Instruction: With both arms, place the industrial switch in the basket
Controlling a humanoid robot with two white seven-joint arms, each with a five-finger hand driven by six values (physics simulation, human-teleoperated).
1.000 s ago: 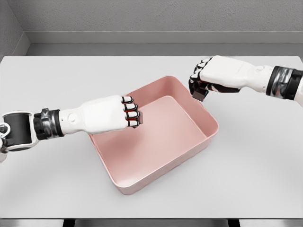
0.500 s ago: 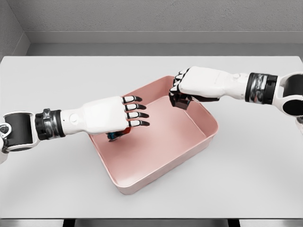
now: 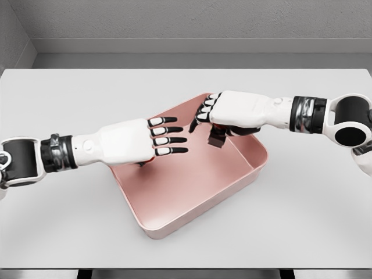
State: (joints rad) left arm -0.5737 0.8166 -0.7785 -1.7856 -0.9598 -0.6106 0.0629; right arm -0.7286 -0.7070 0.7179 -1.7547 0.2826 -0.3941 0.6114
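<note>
The pink basket [image 3: 241, 185] lies at an angle in the middle of the white table [image 3: 87, 87]. My left hand [image 3: 172, 138] reaches over its left half with the fingers stretched out flat and nothing in them. From the right, my right hand [image 3: 201, 115] hovers over the basket's far corner, fingers spread. A small dark switch block [image 3: 217, 139] shows just under its palm, over the inside of the basket. I cannot tell whether the thumb still touches it. A dark sliver of another piece [image 3: 140, 164] peeks out below the left hand, on the basket floor.
The table's far edge meets a grey wall [image 3: 186, 23]. Its front edge [image 3: 186, 268] runs along the bottom of the view. Bare tabletop lies to the left, right and front of the basket.
My right hand has moved left over the basket and uncurled its fingers; the dark block now sits lower, under the palm. The left hand opened its fist and let a small piece drop into the basket.
</note>
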